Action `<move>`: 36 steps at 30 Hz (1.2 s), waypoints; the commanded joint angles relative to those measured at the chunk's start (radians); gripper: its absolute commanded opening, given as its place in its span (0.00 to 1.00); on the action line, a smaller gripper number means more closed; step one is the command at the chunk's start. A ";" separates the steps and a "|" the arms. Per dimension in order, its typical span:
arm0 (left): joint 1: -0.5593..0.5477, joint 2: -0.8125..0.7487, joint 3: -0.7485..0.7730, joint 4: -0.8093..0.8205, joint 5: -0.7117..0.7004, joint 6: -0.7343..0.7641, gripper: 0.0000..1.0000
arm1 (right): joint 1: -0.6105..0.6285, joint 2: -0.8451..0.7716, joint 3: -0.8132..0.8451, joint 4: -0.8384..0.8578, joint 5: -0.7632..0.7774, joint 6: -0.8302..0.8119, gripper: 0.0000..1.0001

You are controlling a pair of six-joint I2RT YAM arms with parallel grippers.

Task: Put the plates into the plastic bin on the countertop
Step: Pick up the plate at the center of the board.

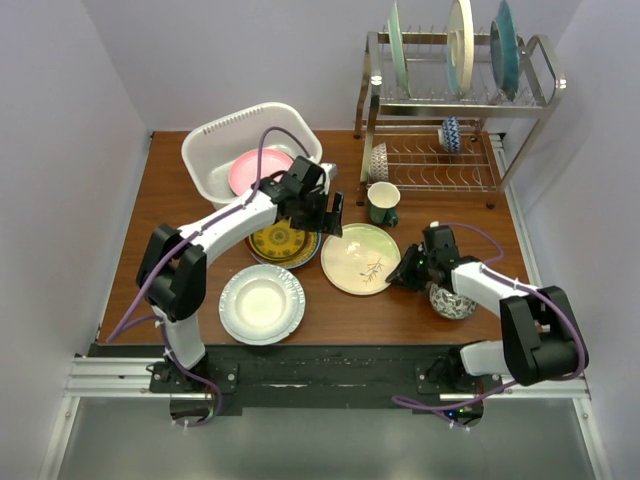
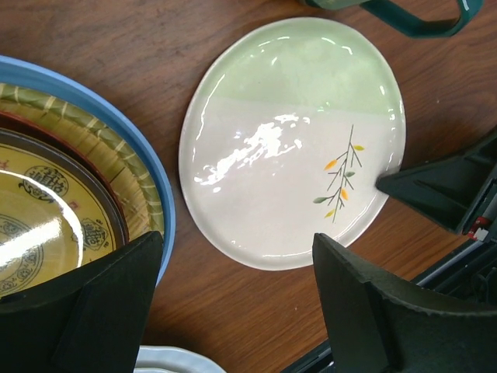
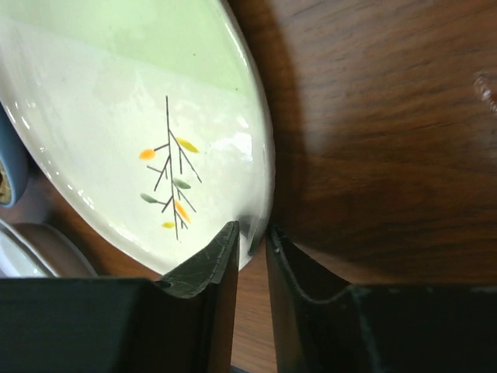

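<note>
**Top view.** Locates the white plastic bin [image 1: 215, 135] at the far left of the table [image 1: 180, 215], with a pink plate [image 1: 258, 170] inside. Places three more plates near the arms:
- a yellow patterned plate [image 1: 283, 243]
- a scalloped white plate [image 1: 262, 303], nearer the bases
- a cream plate [image 1: 360, 258] with a sprig motif, at centre, outside the bin and well apart from it

Shows three upright plates [image 1: 460, 45] in the wire dish rack [image 1: 520, 110] at far right. Shows a dark green mug [image 1: 382, 203] just beyond the cream plate and a patterned bowl [image 1: 452, 303] beneath the right arm. Puts the left pincer [image 1: 328, 215] over the yellow plate's far edge and the right pincer [image 1: 408, 268] at the cream plate's right edge. Leaves both openings unclear.

**Left wrist view.** Shows the left pincer wide, with nothing between its fingers [image 2: 85, 303], above the gap between the yellow and cream plates. Reveals a blue plate [image 2: 151, 179] under the yellow one. Catches one right-pincer fingertip at the cream plate's rim.

**Right wrist view.** Shows the right pincer narrow, holding the cream plate's rim: one finger over the face, the other outside the edge. Cannot tell whether the plate is clear of the table.
</note>
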 commanded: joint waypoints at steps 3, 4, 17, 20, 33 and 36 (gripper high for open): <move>-0.011 -0.046 -0.050 0.035 -0.013 -0.024 0.82 | -0.001 0.040 0.030 -0.045 0.131 -0.037 0.10; -0.016 -0.048 -0.056 0.030 -0.014 -0.026 0.82 | 0.000 0.032 0.020 -0.042 0.139 -0.037 0.09; -0.048 0.004 -0.113 0.033 0.007 -0.057 0.77 | 0.000 -0.048 0.029 -0.137 0.335 -0.055 0.03; -0.066 0.018 -0.125 0.053 0.019 -0.072 0.73 | 0.000 -0.046 0.026 -0.141 0.346 -0.054 0.03; -0.129 0.086 -0.199 0.114 -0.036 -0.147 0.55 | 0.000 -0.016 0.021 -0.120 0.300 -0.072 0.04; -0.131 0.097 -0.206 0.124 -0.051 -0.167 0.50 | -0.001 -0.011 0.019 -0.115 0.294 -0.074 0.05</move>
